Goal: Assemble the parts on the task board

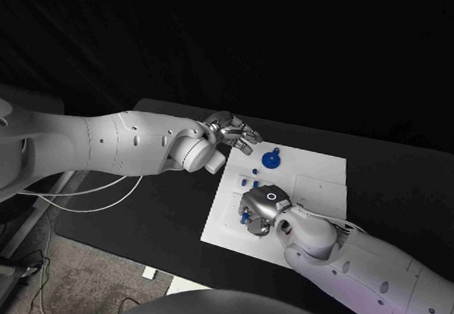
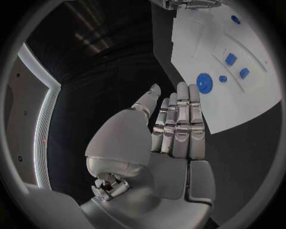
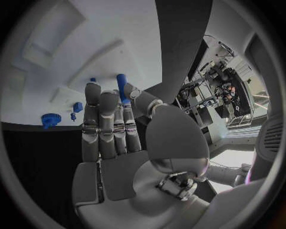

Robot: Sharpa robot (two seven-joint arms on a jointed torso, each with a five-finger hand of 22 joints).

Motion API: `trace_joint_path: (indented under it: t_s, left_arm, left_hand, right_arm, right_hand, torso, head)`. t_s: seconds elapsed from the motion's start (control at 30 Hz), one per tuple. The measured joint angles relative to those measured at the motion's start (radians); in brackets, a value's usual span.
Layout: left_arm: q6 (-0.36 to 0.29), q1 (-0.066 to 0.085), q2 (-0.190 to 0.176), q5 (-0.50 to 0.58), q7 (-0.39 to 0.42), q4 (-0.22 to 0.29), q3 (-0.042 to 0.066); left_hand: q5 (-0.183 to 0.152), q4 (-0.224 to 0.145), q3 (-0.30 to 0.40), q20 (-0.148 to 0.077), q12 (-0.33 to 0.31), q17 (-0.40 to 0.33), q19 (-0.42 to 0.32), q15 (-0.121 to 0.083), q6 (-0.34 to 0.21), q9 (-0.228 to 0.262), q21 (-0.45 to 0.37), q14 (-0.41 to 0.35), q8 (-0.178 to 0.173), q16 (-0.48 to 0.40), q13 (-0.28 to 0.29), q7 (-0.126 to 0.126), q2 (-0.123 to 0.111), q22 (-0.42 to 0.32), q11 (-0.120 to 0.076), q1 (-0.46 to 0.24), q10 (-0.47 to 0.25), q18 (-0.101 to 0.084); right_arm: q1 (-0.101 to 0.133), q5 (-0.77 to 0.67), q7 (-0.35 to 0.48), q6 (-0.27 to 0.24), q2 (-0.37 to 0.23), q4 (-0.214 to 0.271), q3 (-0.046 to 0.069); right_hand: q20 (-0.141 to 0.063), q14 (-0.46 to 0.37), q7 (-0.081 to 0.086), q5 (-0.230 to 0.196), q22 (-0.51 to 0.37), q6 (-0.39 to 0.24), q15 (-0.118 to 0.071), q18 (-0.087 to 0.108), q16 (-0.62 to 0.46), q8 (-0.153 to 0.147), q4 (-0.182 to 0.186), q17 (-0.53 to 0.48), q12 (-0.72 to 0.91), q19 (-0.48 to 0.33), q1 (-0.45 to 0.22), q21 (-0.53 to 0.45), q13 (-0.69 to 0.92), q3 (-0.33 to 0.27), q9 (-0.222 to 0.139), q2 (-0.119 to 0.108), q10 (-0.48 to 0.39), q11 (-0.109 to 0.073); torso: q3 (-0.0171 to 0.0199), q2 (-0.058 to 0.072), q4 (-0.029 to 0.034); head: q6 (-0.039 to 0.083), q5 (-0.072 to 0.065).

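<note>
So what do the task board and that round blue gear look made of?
Task board: looks like matte white plastic or painted plate, flat with shallow moulded recesses and no glare. Blue gear: probably plastic, judging by its uniform saturated colour and dull sheen.

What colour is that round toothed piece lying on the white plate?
Blue. The gear shows best in the left wrist view, lying on the task board.
</note>
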Motion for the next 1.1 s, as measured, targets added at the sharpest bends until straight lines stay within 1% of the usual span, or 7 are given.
trace_joint_path:
  t_s: [0.23, 0.27, 0.6, 0.73, 0.83, 1.03, 1.1]
  left_arm:
    - [0.000, 0.000, 0.000, 0.000, 0.000, 0.000, 0.000]
    - [0.000, 0.000, 0.000, 0.000, 0.000, 0.000, 0.000]
    - [0.001, 0.000, 0.001, 0.000, 0.000, 0.000, 0.000]
    - [0.001, 0.000, 0.001, 0.000, 0.000, -0.001, 0.000]
    - [0.002, 0.000, 0.001, 0.000, -0.001, -0.001, 0.000]
    - [0.002, 0.000, 0.000, 0.000, -0.001, -0.001, 0.000]
    - [0.002, 0.000, 0.000, 0.000, -0.001, -0.001, 0.000]
  left_hand:
    - [0.000, 0.000, 0.000, 0.000, 0.000, 0.000, 0.000, 0.000, 0.000, 0.000, 0.000, 0.000, 0.000, 0.000, 0.000, 0.000, 0.000, 0.000, 0.000, 0.000, 0.000, 0.000]
    - [0.000, 0.000, 0.000, 0.000, 0.000, 0.000, 0.000, 0.000, 0.000, 0.000, 0.000, 0.000, 0.000, 0.000, 0.000, 0.000, 0.000, 0.000, 0.000, 0.000, 0.000, 0.000]
    - [0.000, 0.000, 0.000, 0.000, 0.000, 0.000, 0.000, 0.002, 0.000, 0.000, 0.000, -0.002, 0.000, 0.000, 0.000, 0.000, 0.000, -0.001, 0.000, 0.000, 0.000, 0.000]
    - [0.000, 0.000, 0.000, 0.000, 0.000, 0.000, 0.000, 0.004, 0.000, 0.000, 0.000, -0.004, 0.000, 0.000, 0.000, 0.000, 0.000, -0.001, 0.000, 0.000, 0.000, 0.000]
    - [0.000, 0.000, 0.000, 0.000, 0.000, 0.000, 0.000, 0.004, 0.000, 0.000, 0.000, -0.004, 0.000, 0.000, 0.000, 0.000, 0.000, -0.001, 0.000, 0.000, 0.000, 0.000]
    - [0.000, 0.000, 0.000, 0.000, 0.000, 0.000, 0.000, 0.004, 0.000, 0.000, 0.000, -0.004, 0.000, 0.000, 0.000, 0.000, 0.000, -0.001, 0.000, 0.000, 0.000, 0.000]
    - [0.000, 0.000, 0.000, 0.000, 0.000, 0.000, 0.000, 0.004, 0.000, 0.000, 0.000, -0.004, 0.000, 0.000, 0.000, 0.000, 0.000, -0.001, 0.000, 0.000, 0.000, 0.000]
  right_arm:
    - [-0.002, -0.003, 0.001, -0.002, 0.005, -0.005, 0.000]
    - [-0.003, -0.003, 0.001, -0.002, 0.005, -0.005, 0.001]
    - [-0.005, -0.006, -0.001, -0.011, 0.007, -0.005, 0.000]
    - [-0.011, -0.008, -0.007, -0.013, 0.004, -0.005, -0.004]
    - [-0.011, -0.008, -0.011, -0.016, 0.002, -0.002, -0.004]
    - [-0.011, -0.008, -0.019, -0.019, 0.001, -0.001, -0.004]
    - [-0.011, -0.008, -0.020, -0.018, 0.002, -0.001, -0.004]
  right_hand:
    - [0.000, 0.000, 0.000, -0.001, 0.000, 0.000, 0.000, -0.001, 0.000, -0.003, 0.000, 0.000, 0.000, 0.000, 0.000, 0.000, 0.000, 0.000, 0.000, 0.000, 0.001, -0.001]
    - [0.000, 0.000, 0.000, -0.001, 0.000, 0.000, 0.000, -0.001, 0.000, -0.003, 0.000, 0.000, 0.000, 0.000, 0.000, 0.000, 0.000, 0.000, 0.000, 0.000, 0.001, -0.001]
    - [0.000, 0.000, 0.001, -0.004, 0.000, -0.001, 0.000, -0.002, 0.000, -0.001, -0.003, 0.003, 0.000, 0.000, 0.000, 0.000, 0.000, 0.000, 0.001, 0.000, 0.001, -0.001]
    - [0.000, 0.000, 0.001, -0.003, 0.001, -0.001, 0.000, -0.003, 0.001, 0.001, -0.004, 0.004, 0.000, 0.000, 0.000, 0.000, -0.001, 0.001, 0.001, 0.000, 0.001, -0.001]
    - [0.000, 0.004, 0.001, 0.000, 0.001, -0.001, -0.003, -0.003, 0.001, 0.001, -0.003, 0.004, -0.001, 0.000, 0.000, 0.000, -0.001, 0.003, 0.001, 0.000, 0.001, -0.001]
    - [0.000, 0.005, 0.000, 0.000, 0.001, 0.000, -0.002, -0.005, -0.004, 0.001, -0.001, 0.005, -0.001, 0.000, 0.000, 0.000, 0.000, 0.004, 0.001, 0.000, 0.001, -0.001]
    - [0.000, 0.005, -0.002, 0.000, 0.001, 0.002, -0.002, -0.003, -0.004, 0.001, -0.001, 0.005, -0.001, 0.000, 0.003, 0.000, 0.000, 0.005, 0.002, -0.003, 0.001, -0.001]
  torso:
    - [-0.0003, 0.000, 0.0002]
    - [-0.0007, 0.000, 0.0001]
    - [-0.0004, 0.000, 0.0001]
    - [-0.0005, 0.000, 0.0007]
    - [-0.0006, 0.000, 0.0007]
    - [-0.0007, 0.000, 0.0004]
    - [-0.0007, 0.000, 0.0001]
  head:
    - [-0.003, 0.000]
    - [-0.003, 0.000]
    - [-0.006, 0.004]
    - [-0.008, 0.007]
    - [-0.009, 0.009]
    - [-0.010, 0.011]
    - [-0.010, 0.011]
